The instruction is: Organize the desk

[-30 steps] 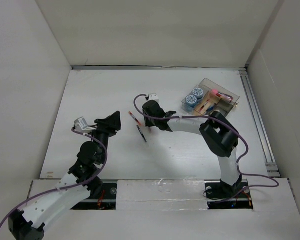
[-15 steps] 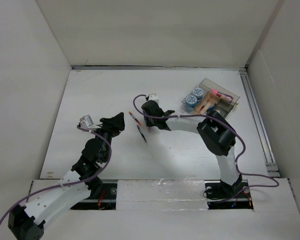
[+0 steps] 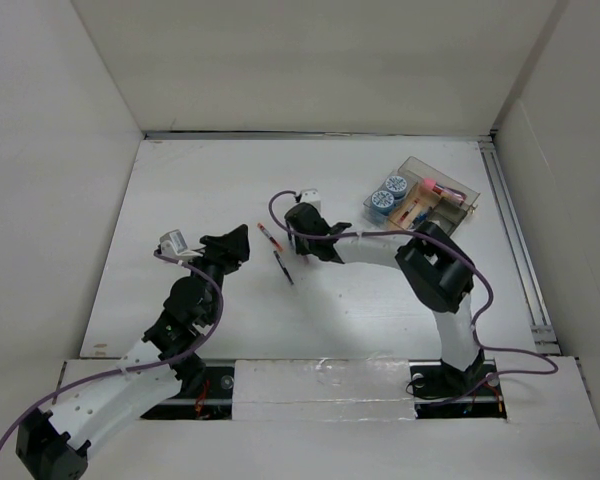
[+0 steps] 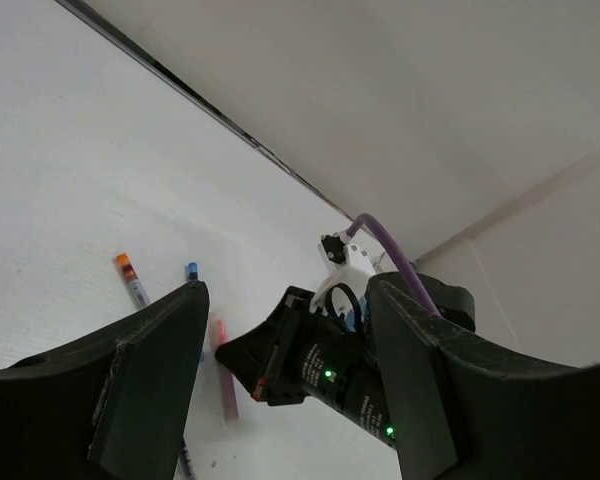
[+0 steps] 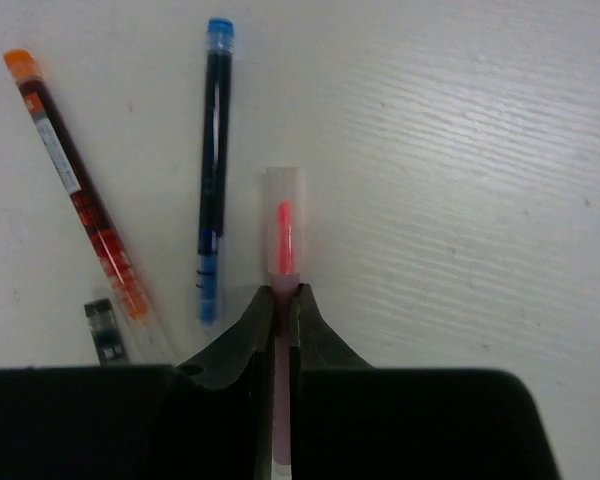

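The desk (image 3: 200, 180) was plain matte white. The highlighter (image 5: 284, 225) had a pale pink body, a clear cap and a bright pink-red tip. Left of it in the right wrist view, the blue pen (image 5: 213, 170) had a dark barrel, and the orange-capped pen (image 5: 75, 190) ran dark red to orange with a white label. The right tool (image 5: 280, 295) and left tool (image 3: 232, 245) were black, and the cable (image 4: 378, 238) was purple. At the upper right of the top view, the clear, greyish tray (image 3: 450, 178) held blue-and-white round things (image 3: 383, 200) and something pink (image 3: 430, 184).
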Robot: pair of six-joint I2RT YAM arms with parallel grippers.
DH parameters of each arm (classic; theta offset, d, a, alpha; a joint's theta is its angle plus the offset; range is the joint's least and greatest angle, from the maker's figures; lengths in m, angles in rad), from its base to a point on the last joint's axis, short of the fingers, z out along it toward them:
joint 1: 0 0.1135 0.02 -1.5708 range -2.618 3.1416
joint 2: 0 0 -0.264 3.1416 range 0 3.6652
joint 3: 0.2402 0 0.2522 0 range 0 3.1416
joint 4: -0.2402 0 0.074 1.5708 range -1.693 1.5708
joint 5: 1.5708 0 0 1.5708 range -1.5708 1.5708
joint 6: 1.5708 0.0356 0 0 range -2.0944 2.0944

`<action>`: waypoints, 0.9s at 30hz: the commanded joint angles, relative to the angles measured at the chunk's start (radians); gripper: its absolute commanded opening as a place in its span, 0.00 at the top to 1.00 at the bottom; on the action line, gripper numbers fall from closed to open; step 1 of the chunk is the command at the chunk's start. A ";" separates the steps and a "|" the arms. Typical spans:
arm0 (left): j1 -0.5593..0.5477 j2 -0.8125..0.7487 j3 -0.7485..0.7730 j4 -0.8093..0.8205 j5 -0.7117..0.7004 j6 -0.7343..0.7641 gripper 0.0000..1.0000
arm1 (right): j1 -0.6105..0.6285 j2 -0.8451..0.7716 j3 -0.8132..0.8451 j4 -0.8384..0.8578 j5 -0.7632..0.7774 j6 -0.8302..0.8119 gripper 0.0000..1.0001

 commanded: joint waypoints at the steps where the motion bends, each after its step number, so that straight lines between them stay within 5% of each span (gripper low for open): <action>1: 0.004 0.009 0.030 0.037 0.014 0.016 0.38 | -0.034 -0.114 -0.054 0.030 0.059 0.008 1.00; 13: 0.004 0.061 0.053 0.042 0.049 0.028 0.38 | -0.560 -0.546 -0.458 0.298 -0.024 0.330 1.00; 23: 0.004 0.083 0.055 0.054 0.065 0.030 0.38 | -0.702 -0.560 -0.485 0.309 -0.068 0.368 1.00; 25: 0.004 0.080 0.058 0.046 0.066 0.031 0.38 | -0.702 -0.550 -0.478 0.296 -0.062 0.382 0.92; 27: 0.004 0.077 0.058 0.051 0.069 0.034 0.38 | -0.693 -0.551 -0.479 0.286 -0.044 0.390 0.73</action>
